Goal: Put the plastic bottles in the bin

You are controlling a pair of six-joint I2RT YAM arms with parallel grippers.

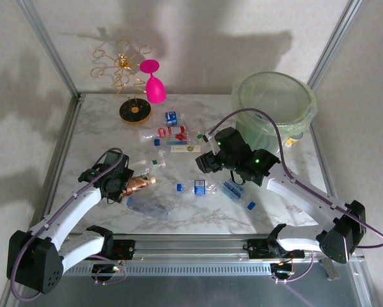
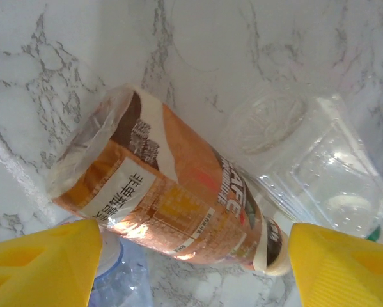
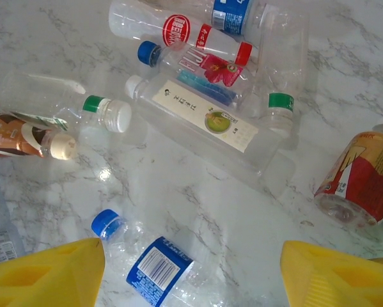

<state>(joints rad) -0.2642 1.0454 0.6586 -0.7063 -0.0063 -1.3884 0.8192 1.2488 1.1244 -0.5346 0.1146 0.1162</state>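
While the brown-labelled bottle (image 2: 178,204) lay slantwise between them, the left gripper (image 2: 192,256) kept one yellow finger by its base and one by its cap; whether it was pinching, I couldn't tell. The right gripper (image 3: 192,262) hung spread above the marble table (image 3: 197,192), a blue-capped bottle (image 3: 156,268) lying flat below its fingers. The bin (image 1: 304,109) stood at the far right corner, much nearer the right gripper than the left.

A white marbled table (image 1: 95,128) is carrying plastic bottles (image 1: 172,132) lying scattered across its middle, a brown bottle (image 1: 140,184) lying near left, a pale-green bin (image 1: 241,102) standing far right, and a gold wire rack (image 1: 135,112) standing far left.
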